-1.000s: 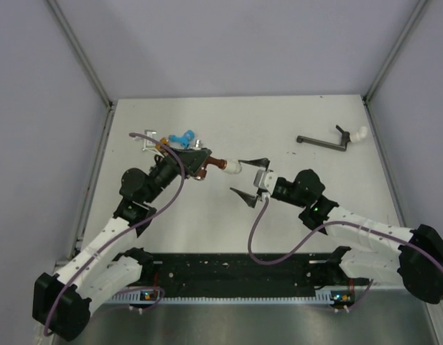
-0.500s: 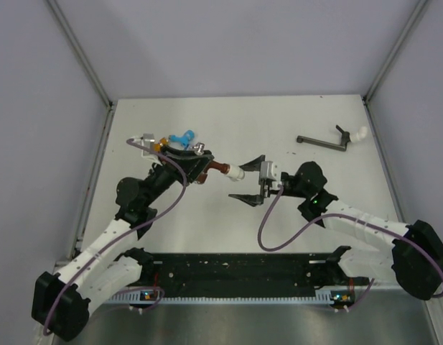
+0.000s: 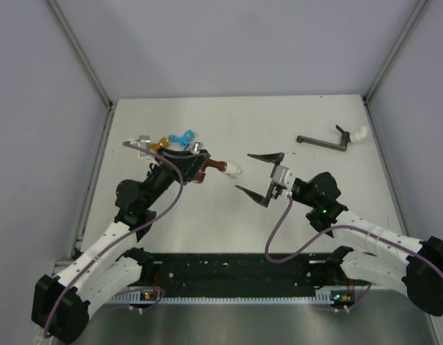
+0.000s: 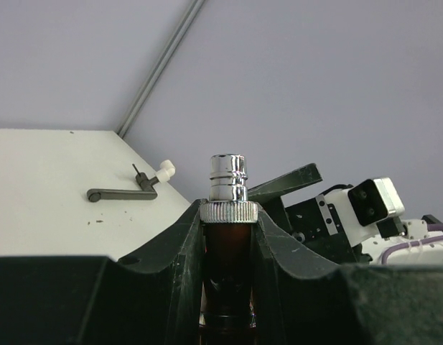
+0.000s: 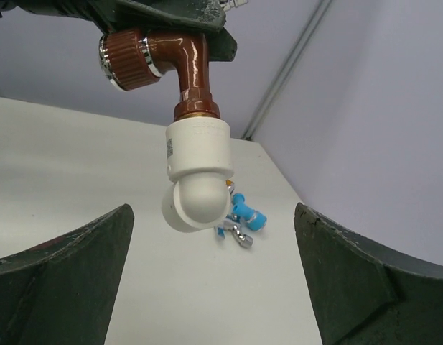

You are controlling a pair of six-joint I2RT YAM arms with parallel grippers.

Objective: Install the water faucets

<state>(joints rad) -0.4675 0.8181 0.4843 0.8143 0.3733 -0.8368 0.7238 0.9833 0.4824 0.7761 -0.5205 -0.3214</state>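
My left gripper (image 3: 198, 169) is shut on the dark red-brown faucet (image 3: 215, 167), which carries a white elbow fitting (image 3: 232, 171) on its end and is held above the table. In the left wrist view its silvery tip (image 4: 227, 177) stands up between my fingers (image 4: 171, 244). My right gripper (image 3: 261, 175) is open and empty, just right of the white elbow, which hangs between its fingers in the right wrist view (image 5: 198, 176). A light blue faucet (image 3: 182, 136), an orange one (image 3: 159, 143) and a grey one (image 3: 143, 141) lie at the back left.
A dark grey lever arm (image 3: 323, 141) with a small white fitting (image 3: 360, 133) lies at the back right. Purple walls and metal frame posts enclose the table (image 3: 293, 115). A black rail (image 3: 235, 269) runs along the near edge.
My right gripper has risen a little, still just right of the white elbow, staying open. My left gripper has shifted slightly with the red-brown faucet in it.
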